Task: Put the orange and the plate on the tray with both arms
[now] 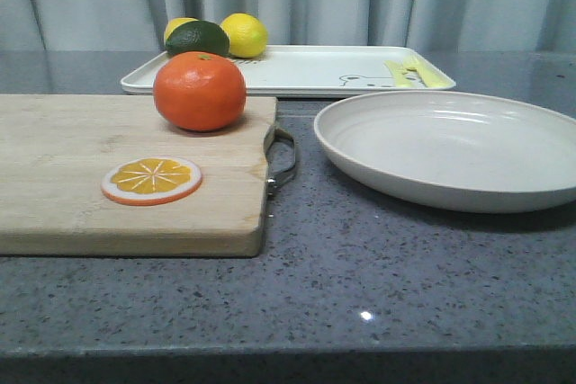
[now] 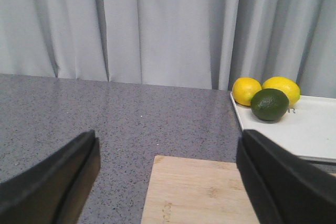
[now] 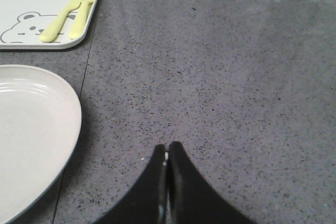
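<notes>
left gripper [image 2: 165, 182]: jaws wide apart, holding nothing, hovering over the near edge of the cutting board [image 2: 202, 190]
right gripper [image 3: 167, 182]: jaws pressed together, nothing between them, above bare table [image 3: 220, 77]
orange [image 1: 199, 90]: on the far part of the board; not seen between the left jaws, so likely off to one side of them, cannot tell how far
plate [image 3: 31, 129]: on the table just beside the closed right jaws, toward the other arm; round, no long axis
tray [image 1: 306, 69]: beyond the plate and the orange; two lemons [image 1: 244, 34] and a dark green fruit [image 1: 197, 38] on its far left corner
nearer arm: left for orange, right for plate (judgement)
other: orange slice [image 1: 151, 179] on board
writing: none readable; bear drawing [image 3: 23, 27] printed on tray, yellow utensils [image 3: 68, 14] lying on it
</notes>
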### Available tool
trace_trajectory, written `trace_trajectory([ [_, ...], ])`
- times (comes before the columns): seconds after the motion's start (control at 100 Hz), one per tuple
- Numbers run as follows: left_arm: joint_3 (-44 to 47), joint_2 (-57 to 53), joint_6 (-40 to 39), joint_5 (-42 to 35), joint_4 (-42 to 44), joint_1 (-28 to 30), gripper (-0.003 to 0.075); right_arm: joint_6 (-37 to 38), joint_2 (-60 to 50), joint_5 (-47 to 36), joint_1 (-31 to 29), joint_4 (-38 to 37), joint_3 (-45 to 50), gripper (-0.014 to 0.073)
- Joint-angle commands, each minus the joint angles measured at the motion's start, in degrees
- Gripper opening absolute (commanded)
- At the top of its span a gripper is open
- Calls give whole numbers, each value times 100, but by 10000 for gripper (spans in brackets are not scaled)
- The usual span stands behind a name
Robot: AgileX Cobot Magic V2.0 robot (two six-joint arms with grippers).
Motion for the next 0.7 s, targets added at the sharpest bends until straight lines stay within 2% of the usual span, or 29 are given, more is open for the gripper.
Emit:
trace_trajectory([
  [0.0, -464, 300, 4, -199, 10, -10, 559, -19, 265, -390, -22, -30, -281, -66],
  [0.25, -1439, 1476, 4, 750, 10, -177, 557, -19, 455, -416, -22, -30, -305, -66],
  [0.69, -3403, 4181, 23, 1314, 10, -2031, 557, -19, 455, -416, -22, -30, -305, -66],
])
